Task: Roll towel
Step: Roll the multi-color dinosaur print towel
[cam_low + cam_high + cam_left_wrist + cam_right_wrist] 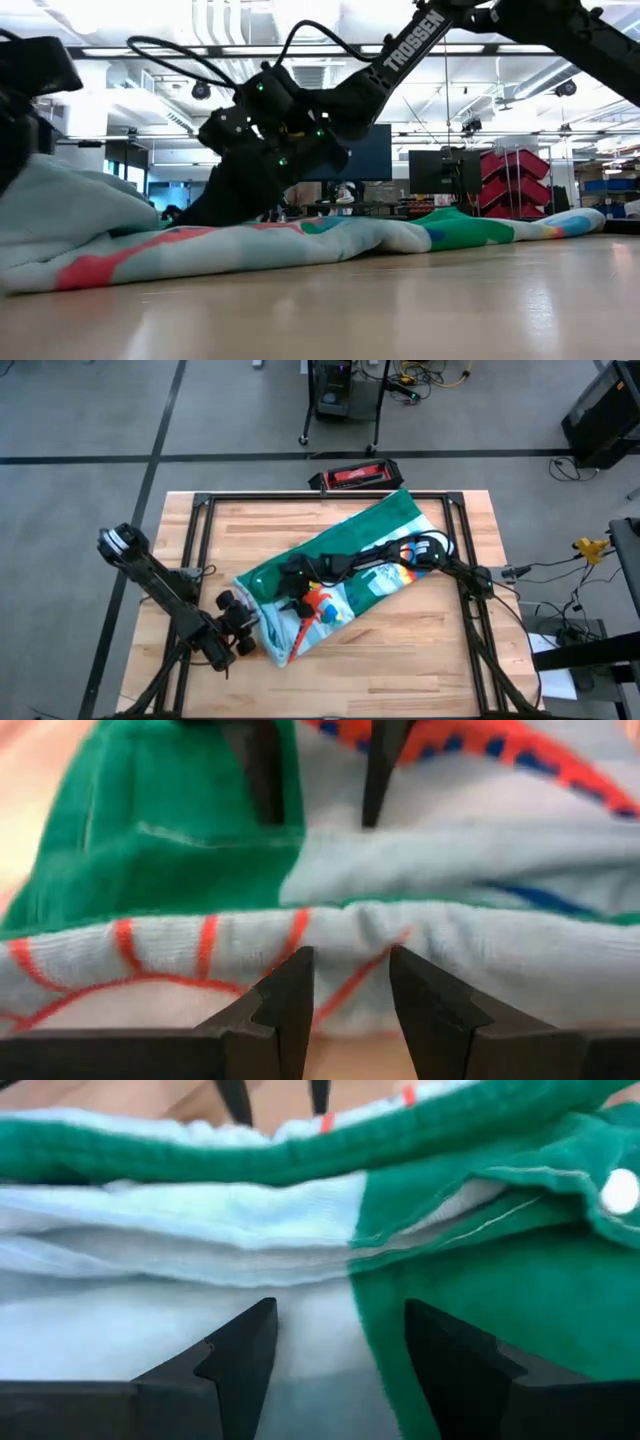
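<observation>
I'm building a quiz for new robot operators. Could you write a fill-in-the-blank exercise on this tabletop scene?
1. The soft dinosaur-print towel with a solid green border lies on a table made of ____.
2. The right gripper hangs over the towel with its fingers ____.
3. The left gripper sits at the towel's end nearest the ____ arm's base.
4. Beyond the table's far edge, a red and ____ case lies on the floor.

Missing words: wood; open; left; black
</observation>
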